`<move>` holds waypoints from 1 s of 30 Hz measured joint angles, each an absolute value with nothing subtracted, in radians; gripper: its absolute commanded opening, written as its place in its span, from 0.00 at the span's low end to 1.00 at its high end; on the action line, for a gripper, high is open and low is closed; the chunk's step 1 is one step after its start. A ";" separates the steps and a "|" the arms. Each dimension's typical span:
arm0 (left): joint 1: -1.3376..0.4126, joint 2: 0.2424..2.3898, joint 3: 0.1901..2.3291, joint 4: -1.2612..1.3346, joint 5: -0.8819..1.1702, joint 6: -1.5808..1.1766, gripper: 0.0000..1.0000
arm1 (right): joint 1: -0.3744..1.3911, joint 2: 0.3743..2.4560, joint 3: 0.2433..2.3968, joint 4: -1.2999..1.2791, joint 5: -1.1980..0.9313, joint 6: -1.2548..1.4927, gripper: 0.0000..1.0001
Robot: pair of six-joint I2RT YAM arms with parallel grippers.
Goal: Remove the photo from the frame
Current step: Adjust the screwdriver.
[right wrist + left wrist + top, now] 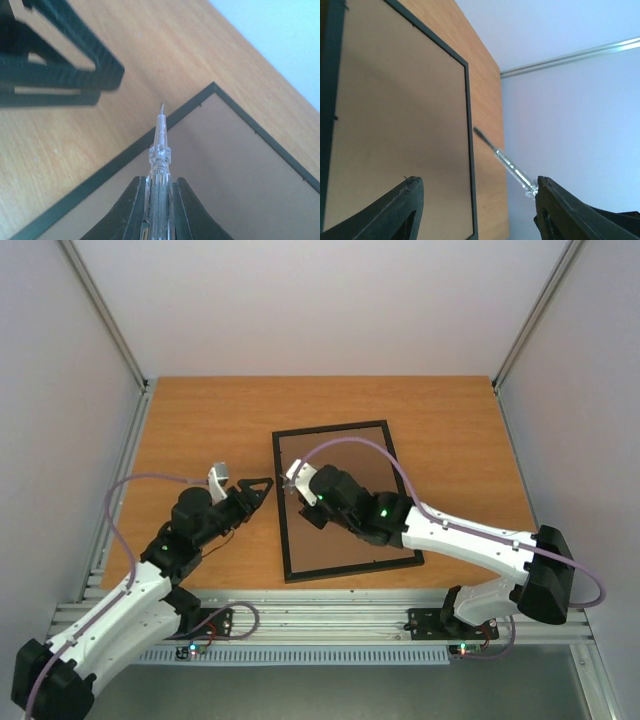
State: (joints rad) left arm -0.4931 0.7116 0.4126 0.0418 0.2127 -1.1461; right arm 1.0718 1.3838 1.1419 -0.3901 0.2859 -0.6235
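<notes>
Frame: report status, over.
Left gripper open, empty, beside the frame's left edge. Right gripper shut on clear-handled tool, tip at that edge. Frame face down, brown backing up; photo not visible. Nothing in the way.

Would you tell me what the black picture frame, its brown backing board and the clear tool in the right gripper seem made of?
Thin black rectangular frame: matte, probably painted wood or plastic. Plain brown backing board: flat, dull, likely fibreboard or card. Clear slim tool, clamped in the right gripper: see-through handle, probably plastic; dark thin tip, perhaps metal.
</notes>
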 measured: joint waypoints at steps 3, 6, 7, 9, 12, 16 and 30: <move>-0.544 0.704 0.405 0.046 0.198 -1.172 0.63 | 1.112 1.352 1.085 -0.295 0.337 -0.588 0.01; -0.590 0.704 0.395 0.059 0.173 -1.190 0.61 | 1.151 1.341 1.046 -0.209 0.377 -0.566 0.01; -0.602 0.705 0.391 0.067 0.166 -1.198 0.60 | 1.165 1.340 1.034 -0.186 0.389 -0.561 0.01; -0.620 0.704 0.382 0.086 0.148 -1.207 0.58 | 1.193 1.340 1.015 -0.147 0.418 -0.556 0.01; -0.635 0.692 0.363 0.121 0.117 -1.227 0.56 | 1.219 1.339 0.984 -0.088 0.467 -0.552 0.01; -0.646 0.665 0.333 0.165 0.077 -1.251 0.55 | 1.242 1.336 0.937 -0.019 0.493 -0.533 0.01; -0.659 0.697 0.286 0.313 0.041 -1.317 0.41 | 1.257 1.322 0.859 0.134 0.488 -0.487 0.01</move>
